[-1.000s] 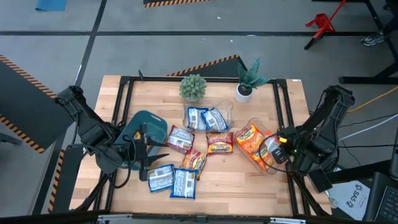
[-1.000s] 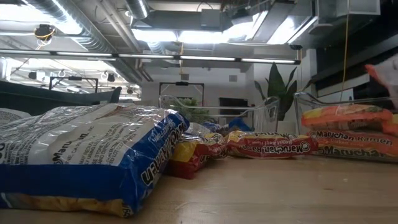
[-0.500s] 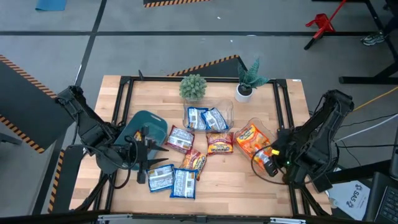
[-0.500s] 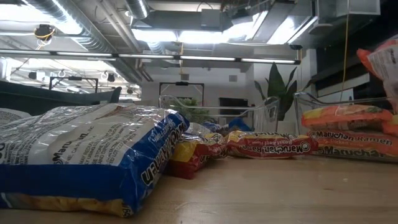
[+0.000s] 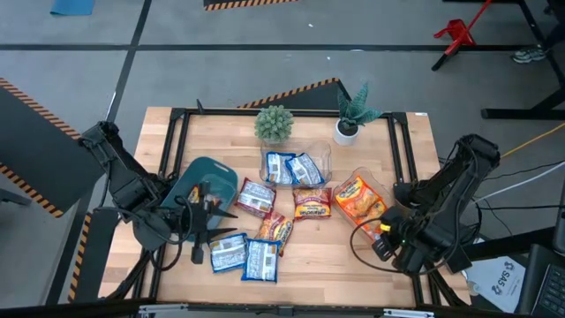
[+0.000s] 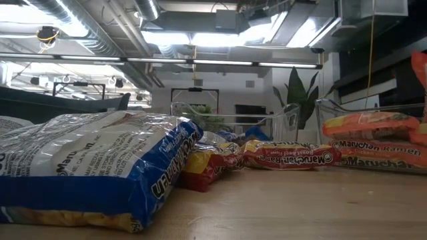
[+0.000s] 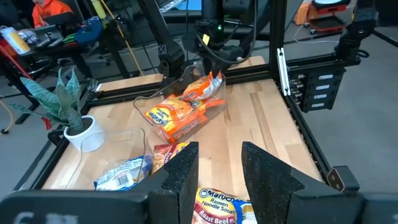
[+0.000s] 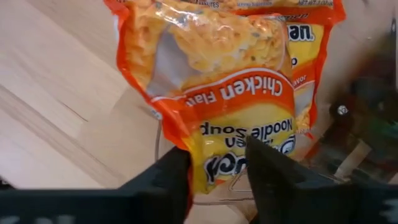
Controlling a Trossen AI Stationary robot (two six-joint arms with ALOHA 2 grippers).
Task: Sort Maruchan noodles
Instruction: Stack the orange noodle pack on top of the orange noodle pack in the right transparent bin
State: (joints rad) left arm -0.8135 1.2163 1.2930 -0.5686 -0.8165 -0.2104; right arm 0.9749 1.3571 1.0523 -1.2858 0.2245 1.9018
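One orange chicken packet (image 8: 239, 93) lay directly ahead of the right end effector (image 8: 214, 165), its long axis along the spread fingers, atop the orange pile in the clear tub (image 5: 364, 231) on the tabletop's right side.

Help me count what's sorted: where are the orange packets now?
In the high view the orange packets lie piled in a clear tub on the table's right side, right of the red packet and just ahead of the right gripper.

High view straight down over whole table (image 5: 300, 256), low view level at tabletop, close behind blue packet (image 6: 93, 173), wrist views looking past own fingers, left wrist and high sharing orange packets (image 7: 183, 112).
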